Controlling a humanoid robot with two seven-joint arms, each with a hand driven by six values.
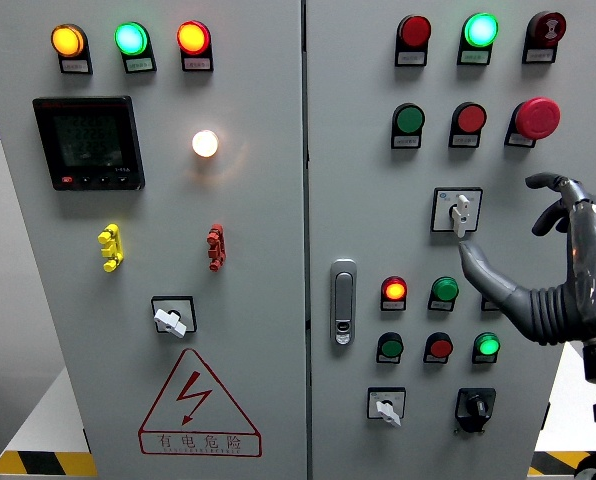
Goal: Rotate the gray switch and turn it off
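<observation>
One gray switch — handle upright on its square plate.

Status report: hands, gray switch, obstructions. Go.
Right hand open, thumb tip just below gray switch, no grasp yet. Switch handle upright. Left hand out of view. Nothing blocking.

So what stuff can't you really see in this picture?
- Small labels under the round lamps, like the top green lamp: too small to read in the head view.
- Meter screen: digits too dim and blurred.
- A button behind the right hand: mostly hidden by its thumb.
- Left hand: out of view.
</observation>
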